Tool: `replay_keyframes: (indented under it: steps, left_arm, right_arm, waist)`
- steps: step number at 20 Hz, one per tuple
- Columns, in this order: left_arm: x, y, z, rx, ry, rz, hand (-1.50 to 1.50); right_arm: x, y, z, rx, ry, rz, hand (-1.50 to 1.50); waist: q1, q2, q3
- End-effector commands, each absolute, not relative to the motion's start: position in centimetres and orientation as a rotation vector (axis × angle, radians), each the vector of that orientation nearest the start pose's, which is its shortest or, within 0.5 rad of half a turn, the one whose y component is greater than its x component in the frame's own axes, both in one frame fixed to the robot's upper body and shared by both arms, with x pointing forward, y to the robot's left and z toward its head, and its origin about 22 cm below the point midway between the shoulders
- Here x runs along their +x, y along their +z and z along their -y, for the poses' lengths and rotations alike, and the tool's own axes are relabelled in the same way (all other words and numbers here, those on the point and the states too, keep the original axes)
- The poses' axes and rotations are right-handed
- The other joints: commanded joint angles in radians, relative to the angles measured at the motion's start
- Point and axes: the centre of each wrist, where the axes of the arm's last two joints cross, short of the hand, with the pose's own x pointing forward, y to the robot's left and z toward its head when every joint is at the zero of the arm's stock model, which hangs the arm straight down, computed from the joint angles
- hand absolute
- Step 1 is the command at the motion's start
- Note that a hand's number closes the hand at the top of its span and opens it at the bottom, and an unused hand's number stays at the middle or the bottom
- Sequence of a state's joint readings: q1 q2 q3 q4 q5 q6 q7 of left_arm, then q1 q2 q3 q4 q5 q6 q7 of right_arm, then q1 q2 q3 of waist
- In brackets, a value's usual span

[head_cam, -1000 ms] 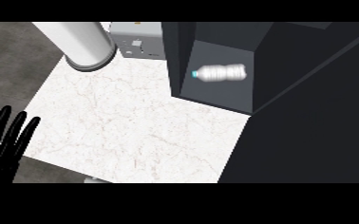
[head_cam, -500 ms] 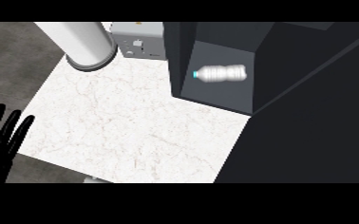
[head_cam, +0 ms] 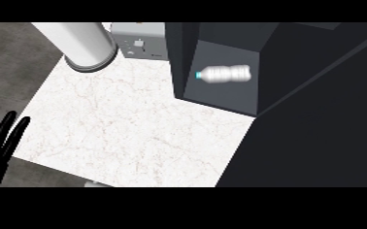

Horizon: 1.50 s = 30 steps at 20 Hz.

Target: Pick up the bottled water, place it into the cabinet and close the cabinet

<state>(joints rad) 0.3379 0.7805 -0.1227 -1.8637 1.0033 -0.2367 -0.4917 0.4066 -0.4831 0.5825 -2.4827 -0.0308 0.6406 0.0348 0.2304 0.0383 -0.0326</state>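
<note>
Bottled water [head_cam: 224,73] lies on its side inside the dark cabinet [head_cam: 215,97], its blue cap toward the cabinet's left wall and its body resting on the grey shelf floor, touching nothing else that can be seen. By the look of it, the placing step is done: the bottle is in and no hand is on it. What seems to be left is the closing, since the cabinet's interior lies open to view. Beside the cabinet's left wall, on the white marble table [head_cam: 129,121], stands a small grey box [head_cam: 141,40], and left of that a pale cylinder [head_cam: 82,46]. At the view's left edge the left hand [head_cam: 10,131] rests with fingers straight and holding nothing; the right hand does not show.
</note>
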Motion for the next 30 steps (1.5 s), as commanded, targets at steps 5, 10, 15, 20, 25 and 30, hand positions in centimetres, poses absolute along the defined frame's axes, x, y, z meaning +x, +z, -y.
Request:
replay_keyframes:
  steps: [5, 10, 15, 20, 25, 30]
  left_arm:
    - [17.0, 7.6, -34.7, -0.571, 0.05, 1.885, -1.5]
    - [16.9, 7.4, -35.1, -0.565, 0.047, 1.876, -1.5]
    - [17.3, 7.7, -35.2, -0.576, 0.056, 1.901, -1.5]
    - [17.1, 7.2, -35.2, -0.584, 0.048, 1.865, -1.5]
    - [17.6, 7.7, -35.5, -0.573, 0.043, 1.889, -1.5]
    - [17.6, 7.5, -36.0, -0.559, 0.053, 1.896, -1.5]
  right_arm:
    - [8.6, 12.6, 17.4, 1.023, 1.082, 1.541, 1.5]
    - [9.2, 12.4, 17.6, 0.979, 0.979, 1.59, 1.5]
    - [10.1, 13.0, 18.2, 0.837, 0.979, 1.64, 1.5]
    - [11.8, 13.3, 18.5, 0.685, 1.084, 1.627, 1.5]
    - [13.8, 13.0, 18.0, 0.594, 1.094, 1.591, 1.5]
    - [16.7, 12.4, 17.0, 0.532, 1.037, 1.565, 1.5]
  waist:
    - [0.04, 0.039, 0.006]
    - [0.054, 0.044, 0.008]
    - [0.047, 0.041, 0.006]
    - [0.048, 0.034, 0.005]
    - [0.045, 0.034, 0.009]
    - [0.056, 0.031, 0.011]
